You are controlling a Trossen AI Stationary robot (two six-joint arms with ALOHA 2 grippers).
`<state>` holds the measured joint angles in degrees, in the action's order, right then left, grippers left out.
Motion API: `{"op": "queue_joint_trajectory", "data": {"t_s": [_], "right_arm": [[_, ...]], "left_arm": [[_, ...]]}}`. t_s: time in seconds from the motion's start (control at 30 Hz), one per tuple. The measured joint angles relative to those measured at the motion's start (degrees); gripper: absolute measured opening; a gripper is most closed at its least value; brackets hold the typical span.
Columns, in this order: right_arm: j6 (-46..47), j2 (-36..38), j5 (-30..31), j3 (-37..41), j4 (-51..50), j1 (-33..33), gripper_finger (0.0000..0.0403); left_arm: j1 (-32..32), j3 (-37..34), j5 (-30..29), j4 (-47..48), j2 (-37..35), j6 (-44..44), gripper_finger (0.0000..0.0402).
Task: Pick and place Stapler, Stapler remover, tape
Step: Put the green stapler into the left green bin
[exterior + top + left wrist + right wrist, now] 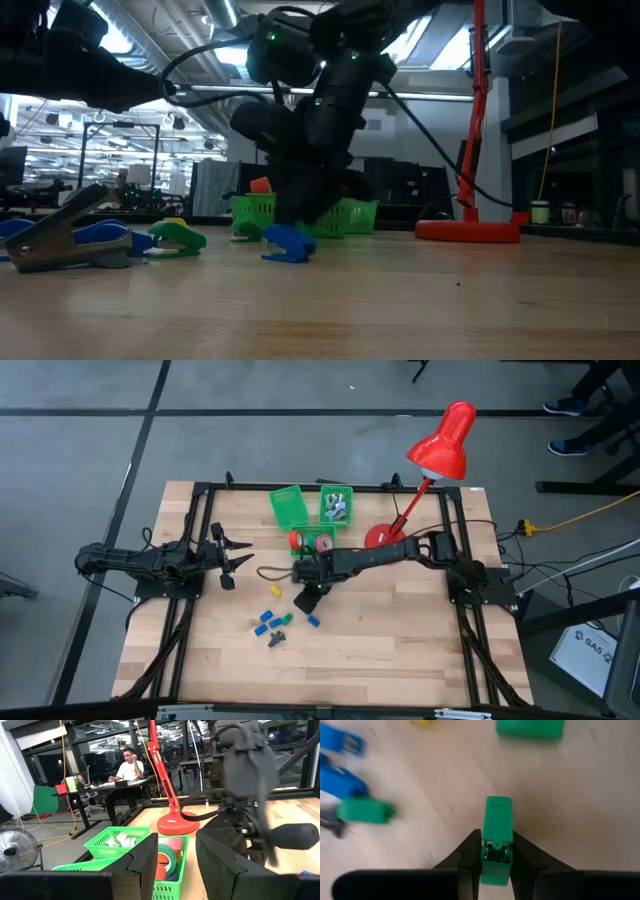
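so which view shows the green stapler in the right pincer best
The right wrist view: the green stapler sits centred between the right pincer fingers, shut on it just above the table. In the high view the pincer hides it. The low view shows only the arm's dark bulk there. The left wrist view doesn't show it.

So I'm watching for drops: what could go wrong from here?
The right tool pinches the green stapler near one end, so it may pivot or slip when lifted. Other staplers, like the blue one, lie close by and could get knocked. The green baskets sit near the red lamp's base, which the arm could brush.
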<state>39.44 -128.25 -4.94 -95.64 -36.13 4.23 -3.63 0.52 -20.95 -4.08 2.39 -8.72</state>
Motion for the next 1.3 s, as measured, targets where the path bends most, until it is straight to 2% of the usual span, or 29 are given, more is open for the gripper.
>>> {"op": "queue_joint_trajectory", "data": {"t_s": [0.3,0.57,0.7,0.97,1.3], "right_arm": [[-2.6,0.0,-7.3,-0.2,8.8,-2.6,0.0079],[-7.5,0.0,-7.9,-6.7,8.9,-3.9,0.0073],[-11.2,0.0,-5.2,-11.0,8.9,-4.5,0.0081],[-19.5,0.1,4.5,-18.2,8.7,-8.8,0.0077],[-20.6,0.1,6.0,-19.5,9.1,-18.4,0.0081]], "left_arm": [[0.0,0.0,0.0,0.0,0.0,0.0,0.0128],[0.0,0.0,0.0,0.0,0.0,0.0,0.0127],[0.0,0.0,0.0,0.0,0.0,0.0,0.0127],[0.0,0.0,0.0,0.0,0.0,0.0,0.0127],[0.0,0.0,0.0,0.0,0.0,0.0,0.0127]]}}
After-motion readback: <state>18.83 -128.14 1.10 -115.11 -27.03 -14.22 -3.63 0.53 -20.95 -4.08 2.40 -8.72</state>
